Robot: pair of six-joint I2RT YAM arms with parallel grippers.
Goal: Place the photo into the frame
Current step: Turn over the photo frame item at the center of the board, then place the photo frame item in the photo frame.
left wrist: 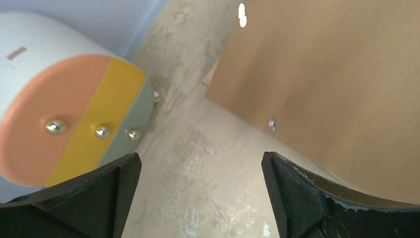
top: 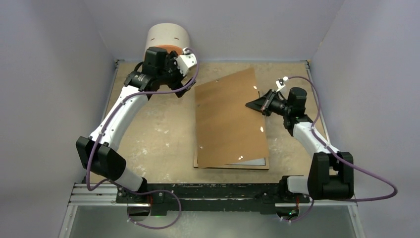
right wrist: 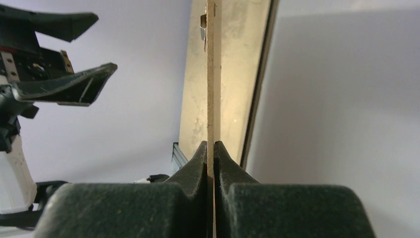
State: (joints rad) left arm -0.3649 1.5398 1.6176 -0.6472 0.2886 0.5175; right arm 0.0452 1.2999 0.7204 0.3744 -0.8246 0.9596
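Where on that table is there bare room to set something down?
Roomiest: the bare table between the left arm and the brown board. Crowded: the back left, with the round drum and open left hand; the right hand pinches the board's right edge.

Pale lavender walls (top: 49, 74) enclose a scuffed brown tabletop (top: 158, 139) on three sides.

no legible text, no readable labels, numbers or signs

Overhead rear view; two close wrist views, brown board (top: 228, 119) common.
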